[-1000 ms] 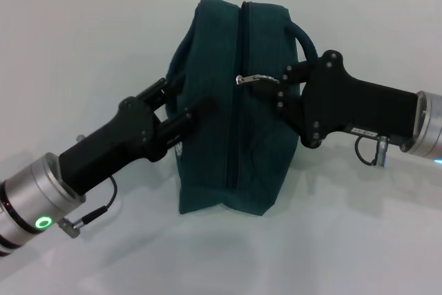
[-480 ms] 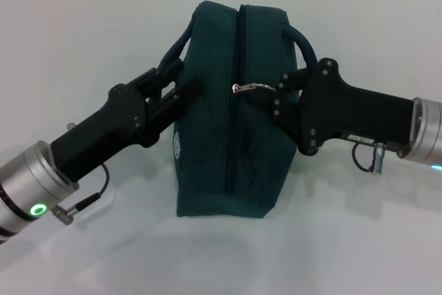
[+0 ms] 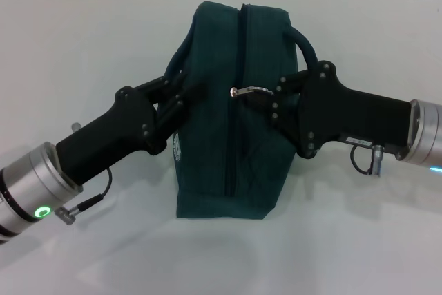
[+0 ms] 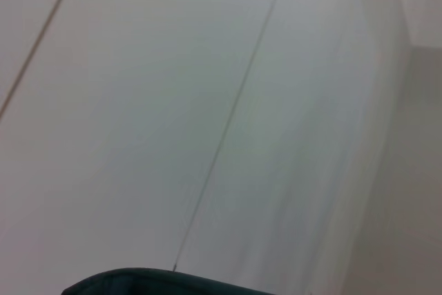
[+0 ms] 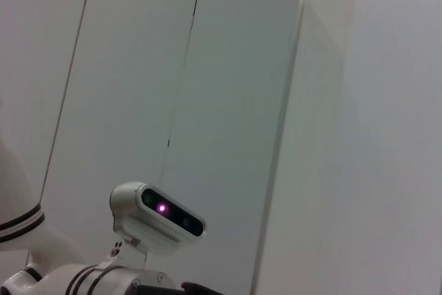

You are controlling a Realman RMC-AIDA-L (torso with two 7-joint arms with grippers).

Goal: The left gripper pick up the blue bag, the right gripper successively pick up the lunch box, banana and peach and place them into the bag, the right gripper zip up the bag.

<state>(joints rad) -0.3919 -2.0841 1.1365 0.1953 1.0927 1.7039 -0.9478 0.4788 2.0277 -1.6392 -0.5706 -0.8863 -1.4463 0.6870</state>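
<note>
Right gripper (image 3: 271,99) clamped on the metal ring pull (image 3: 250,90) of the zipper, roughly midway along the top seam of the blue bag (image 3: 231,143); reaches in from the robot's right, fingers pinching the ring just beside the dark zipper line (image 3: 233,67). Left gripper (image 3: 178,98) pressed in from the opposite side, fingers closing on the near handle (image 3: 176,67) against the bag's flank; steadies the fabric while the slider is worked. Stands upright on the white counter (image 3: 83,46), long axis running away from the robot, second rope handle (image 3: 304,39) arching over the right side.

No lunch box, banana or peach anywhere in view; judged already inside, so the step in hand reads as the last one, zipping shut. Hard to say from above which stretch of the zipper is sealed and which is open, since both halves show only as a thin dark seam. Left wrist view offers only a sliver of teal fabric (image 4: 166,282) under blank wall; right wrist view only wall panels and the robot's left arm with its wrist camera (image 5: 160,217).

Next move calls for a straight pull along the seam line, grip kept firm on the ring, left side holding counter-tension so the bag neither slides nor buckles.
</note>
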